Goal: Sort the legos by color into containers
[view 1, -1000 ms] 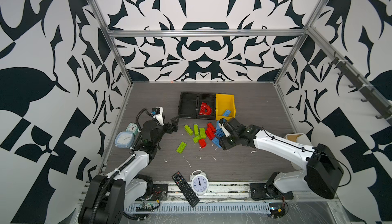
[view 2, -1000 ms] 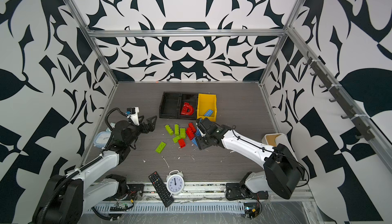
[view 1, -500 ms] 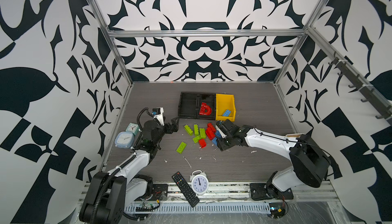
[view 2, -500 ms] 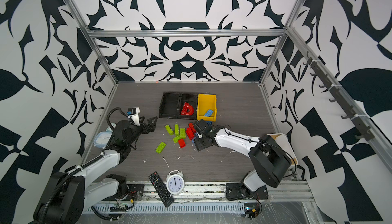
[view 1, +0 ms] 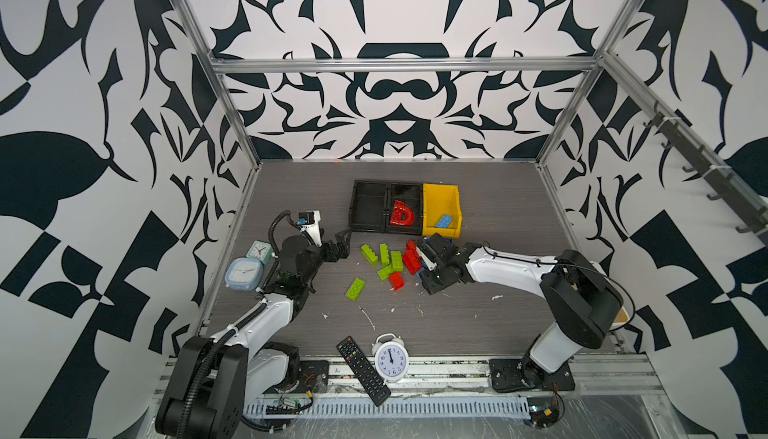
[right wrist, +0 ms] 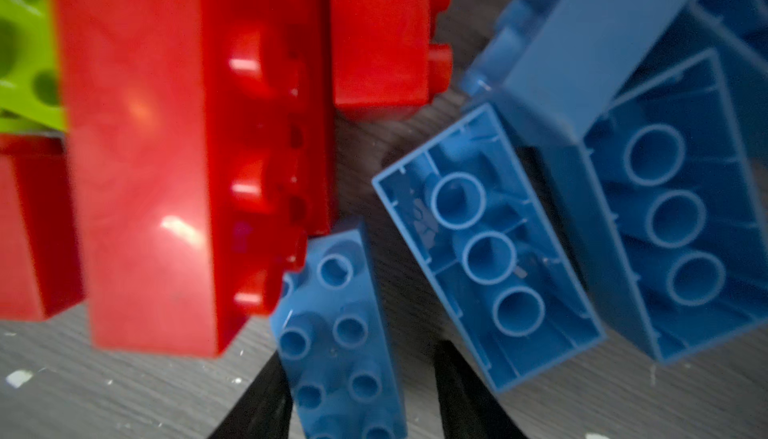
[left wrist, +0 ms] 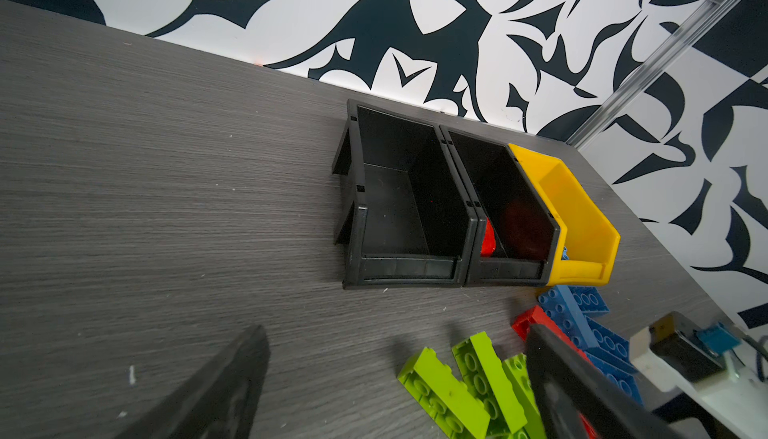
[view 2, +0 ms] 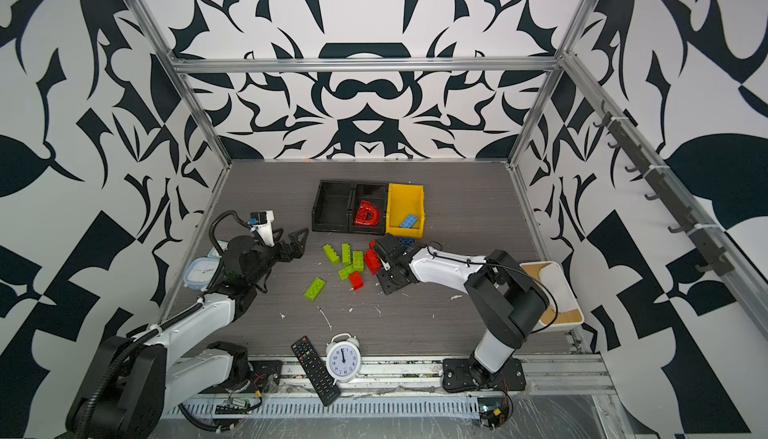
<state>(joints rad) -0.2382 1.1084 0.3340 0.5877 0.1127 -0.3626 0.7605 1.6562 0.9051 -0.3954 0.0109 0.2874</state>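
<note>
Low centre in the right wrist view, the right gripper (right wrist: 358, 351) straddles a blue brick (right wrist: 332, 320) beside the red ones, clamped or not I cannot tell; light, rigid, slick plastic, best pinched across its long flat sides.

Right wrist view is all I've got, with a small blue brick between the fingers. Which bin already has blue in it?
Observer: The yellow bin does. One blue brick lies inside it, at the right end of the row of bins in both top views.
Operator: And the other gripper, is it near this pile?
Observer: The left gripper is open and holds nothing. It is to the left of the green bricks in both top views, apart from them.
</note>
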